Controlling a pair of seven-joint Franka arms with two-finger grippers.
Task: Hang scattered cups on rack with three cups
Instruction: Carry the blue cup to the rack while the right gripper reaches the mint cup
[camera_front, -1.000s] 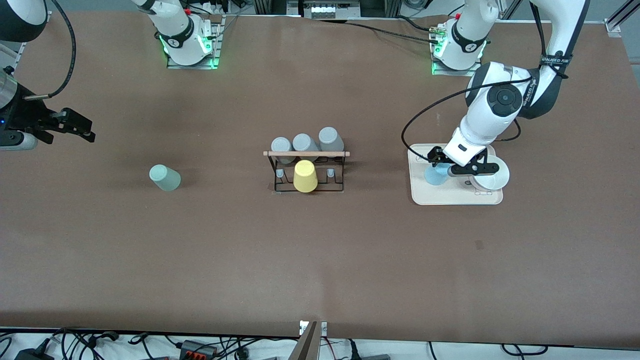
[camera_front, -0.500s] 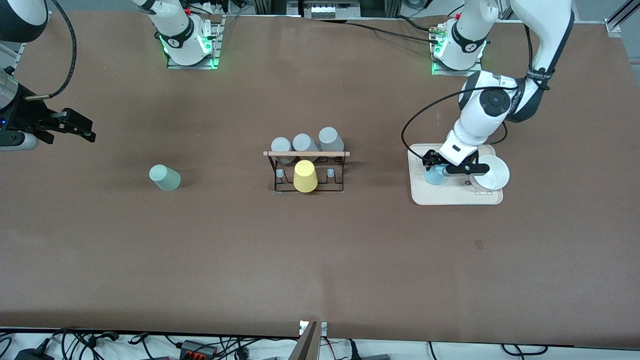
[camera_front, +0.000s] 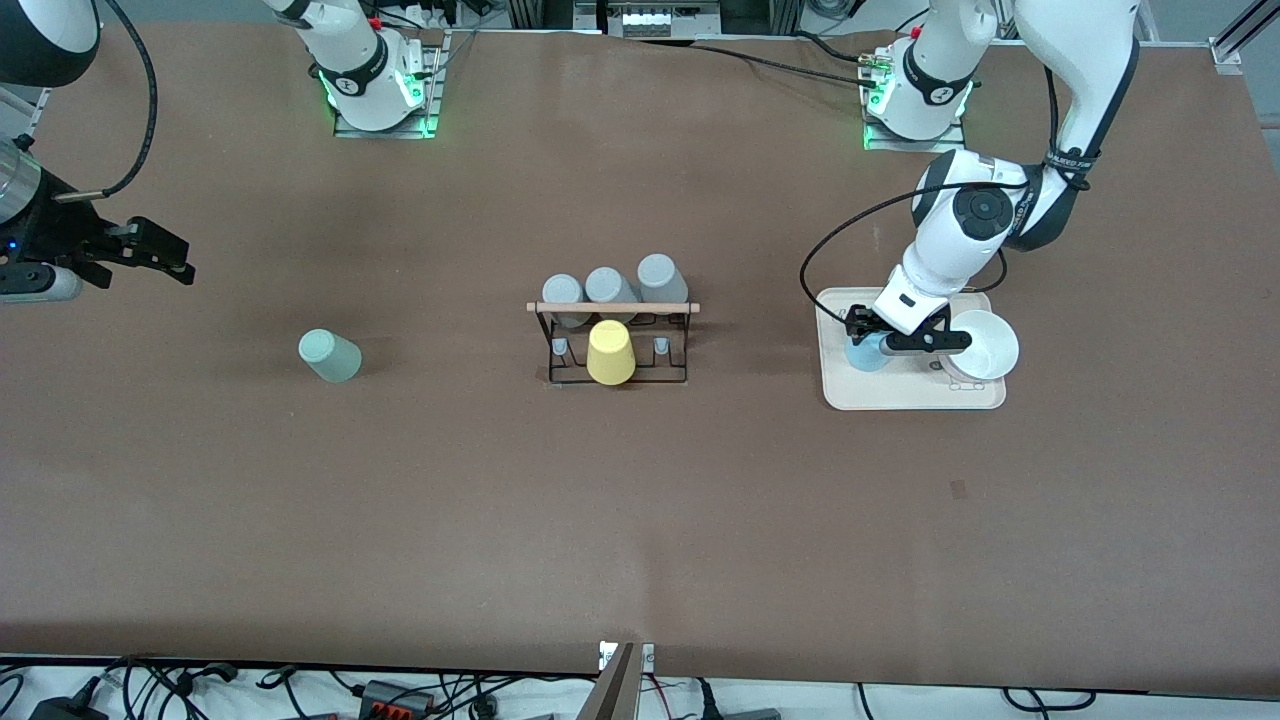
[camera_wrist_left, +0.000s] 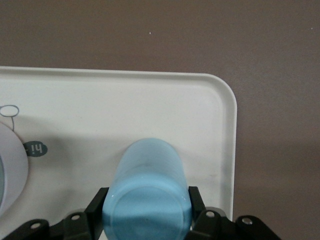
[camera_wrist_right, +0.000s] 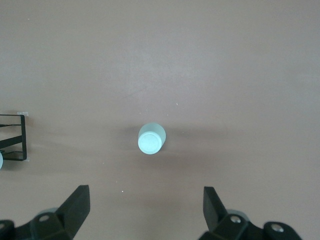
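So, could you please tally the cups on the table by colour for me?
Grey cups: 3, on the rack
Yellow cup: 1, on the rack
Mint green cup: 1, on the table
Light blue cup: 1, on the tray, in the left claw
Total: 6

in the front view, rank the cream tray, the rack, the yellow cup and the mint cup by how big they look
1. cream tray, largest.
2. rack.
3. yellow cup and mint cup look about alike; they sit at different angles, so no firm ranking between them.
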